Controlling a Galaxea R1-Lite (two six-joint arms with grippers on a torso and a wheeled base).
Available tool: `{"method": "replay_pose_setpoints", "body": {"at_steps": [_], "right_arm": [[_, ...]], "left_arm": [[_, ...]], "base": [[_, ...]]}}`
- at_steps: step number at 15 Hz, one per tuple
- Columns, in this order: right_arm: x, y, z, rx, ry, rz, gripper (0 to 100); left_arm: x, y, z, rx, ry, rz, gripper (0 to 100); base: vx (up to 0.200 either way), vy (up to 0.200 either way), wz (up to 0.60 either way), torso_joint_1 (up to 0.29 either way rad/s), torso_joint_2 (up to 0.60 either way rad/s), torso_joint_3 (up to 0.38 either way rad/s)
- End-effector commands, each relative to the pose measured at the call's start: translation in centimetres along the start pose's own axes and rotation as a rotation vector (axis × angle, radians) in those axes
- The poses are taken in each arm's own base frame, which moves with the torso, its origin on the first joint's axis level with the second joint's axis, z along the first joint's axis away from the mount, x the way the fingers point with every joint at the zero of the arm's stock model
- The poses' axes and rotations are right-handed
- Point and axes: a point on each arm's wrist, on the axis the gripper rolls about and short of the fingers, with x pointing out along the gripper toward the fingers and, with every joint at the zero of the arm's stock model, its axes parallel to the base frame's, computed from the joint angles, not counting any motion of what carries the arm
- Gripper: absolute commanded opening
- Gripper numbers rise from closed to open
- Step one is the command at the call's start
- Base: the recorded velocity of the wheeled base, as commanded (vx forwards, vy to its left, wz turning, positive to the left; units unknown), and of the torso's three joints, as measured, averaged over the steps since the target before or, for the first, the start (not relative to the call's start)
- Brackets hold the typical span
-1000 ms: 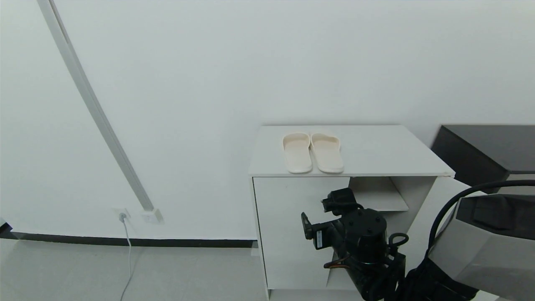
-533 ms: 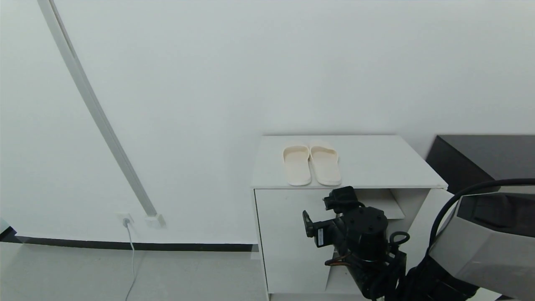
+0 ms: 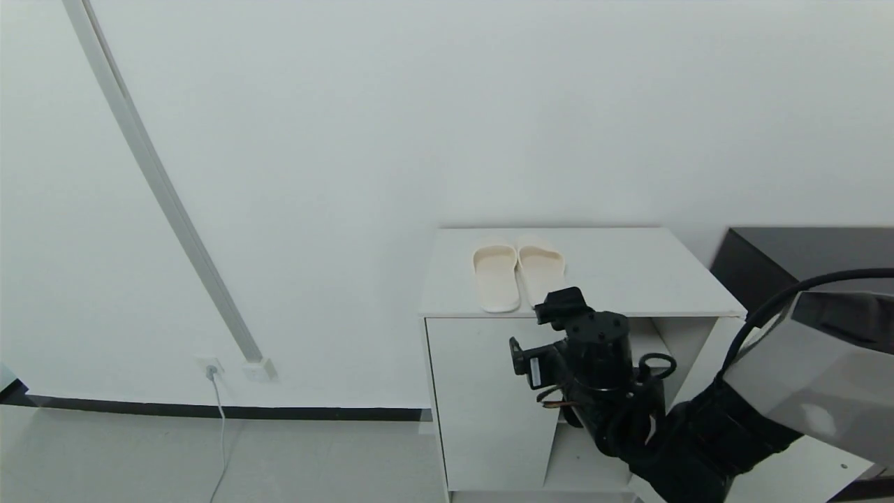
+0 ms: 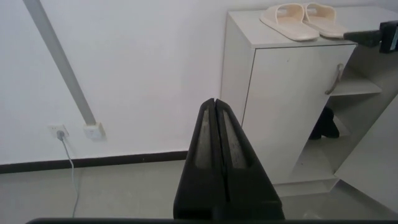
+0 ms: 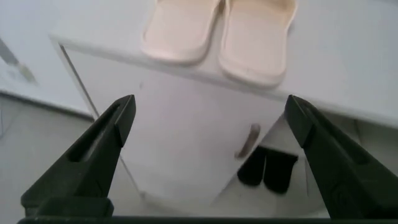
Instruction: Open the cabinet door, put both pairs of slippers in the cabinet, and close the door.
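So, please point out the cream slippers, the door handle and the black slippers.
cream slippers (image 3: pixel 496 279): head view, footbed of one slipper.
door handle (image 5: pixel 248 141): right wrist view, its middle.
black slippers (image 5: pixel 280 173): right wrist view, top of one slipper.

Bright, even, diffuse light washes the white wall. A soft shadow lies under the overhanging top of the cabinet, just ahead of the right tool.

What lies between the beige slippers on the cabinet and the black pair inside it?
The cabinet's top board and, below it, one shelf lie between the beige slippers and the black pair. The left wrist view shows this.
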Motion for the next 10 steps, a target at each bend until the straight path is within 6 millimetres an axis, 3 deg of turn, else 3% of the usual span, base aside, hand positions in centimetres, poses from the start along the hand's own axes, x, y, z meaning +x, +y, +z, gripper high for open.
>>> {"method": "replay_pose_setpoints", "body": {"at_steps": [1, 3, 4, 10], "right_arm": [[-0.7, 0.0, 6.2, 0.142, -0.044, -0.008, 100], [-1.0, 0.1, 7.7, 0.179, -0.035, -0.034, 100], [-1.0, 0.1, 7.8, 0.182, -0.034, -0.042, 100], [-1.0, 0.6, 5.0, 0.198, 0.038, -0.041, 100]], "left_arm": [[0.0, 0.0, 0.0, 0.001, 0.000, 0.000, 0], [0.0, 0.0, 0.0, 0.001, 0.000, 0.000, 0], [0.0, 0.0, 0.0, 0.001, 0.000, -0.001, 0], [0.0, 0.0, 0.0, -0.001, 0.000, -0.001, 0]], "base": [[0.000, 0.000, 0.00, 0.000, 0.00, 0.000], [0.000, 0.000, 0.00, 0.000, 0.00, 0.000], [0.200, 0.000, 0.00, 0.007, 0.00, 0.002], [0.200, 0.000, 0.00, 0.003, 0.00, 0.002]]}}
